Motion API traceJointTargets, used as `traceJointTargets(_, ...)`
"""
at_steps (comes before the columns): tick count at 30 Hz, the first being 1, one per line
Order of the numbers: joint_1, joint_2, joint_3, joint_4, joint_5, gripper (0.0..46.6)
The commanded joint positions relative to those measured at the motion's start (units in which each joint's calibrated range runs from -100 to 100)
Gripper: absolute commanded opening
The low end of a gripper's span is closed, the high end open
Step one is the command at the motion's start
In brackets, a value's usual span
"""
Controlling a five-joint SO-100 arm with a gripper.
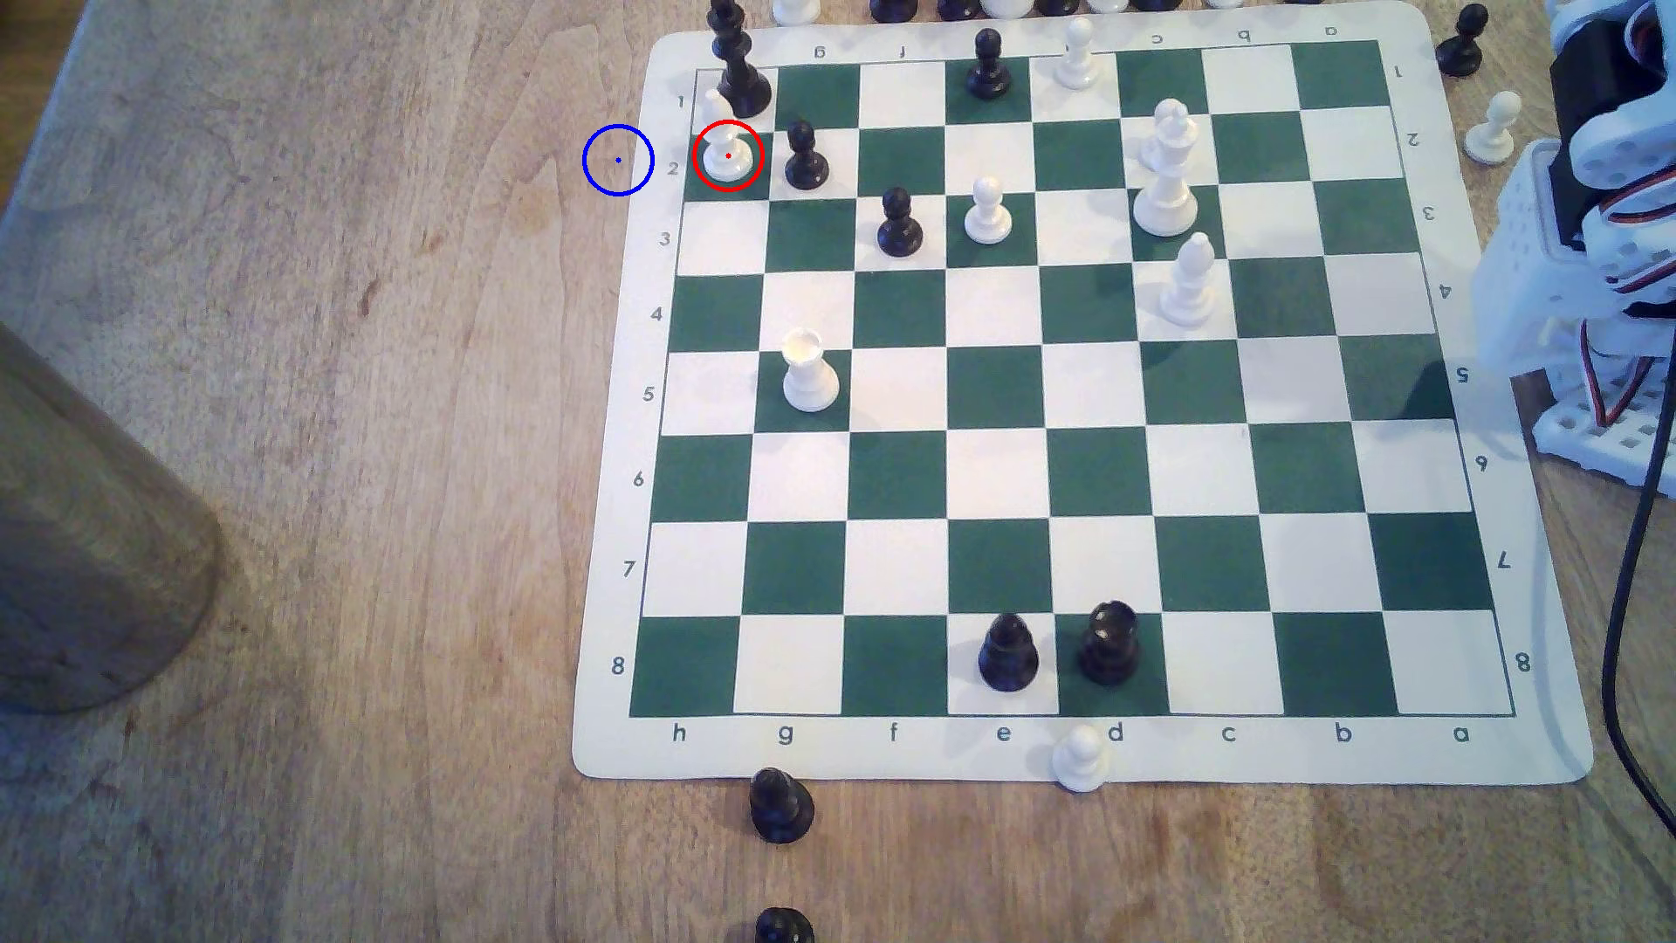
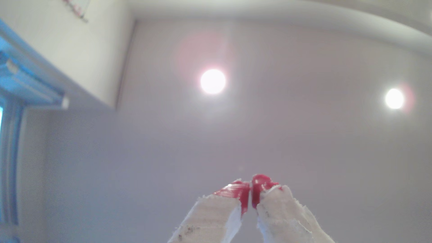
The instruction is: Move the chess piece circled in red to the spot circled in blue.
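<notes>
Red-tipped fingers of your hand meet clenched on nothing, aimed at the ceiling, so no step has begun. Your chess piece circled in red stands on the chessboard's h2 square; the spot circled in blue lies just beside that edge on the bench. Next: unclench, descend clear of the black pawn.

One blue ring, one red ring

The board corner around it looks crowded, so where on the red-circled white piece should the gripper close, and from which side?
Grip the red-circled piece on its slim upper body, coming straight down. A tall black piece and a black pawn stand close, so a sideways approach would probably knock them. The gripper, pointing at the ceiling, is closed.
</notes>
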Motion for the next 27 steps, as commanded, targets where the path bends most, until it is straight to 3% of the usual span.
traceJointTargets(1, 1.0, 0.0, 1.2, 2.7, 0.1, 0.2)
traceJointTargets(9, 1.2, 0.0, -3.2, 19.7, 0.1, 0.2)
traceJointTargets(15, 4.2, 0.1, -11.9, 44.0, -0.2, 0.2)
traceJointTargets(22, 7.5, 0.1, -26.9, 87.9, -0.3, 0.2)
traceJointTargets(27, 10.4, 0.1, -32.0, 104.0, -0.3, 0.2)
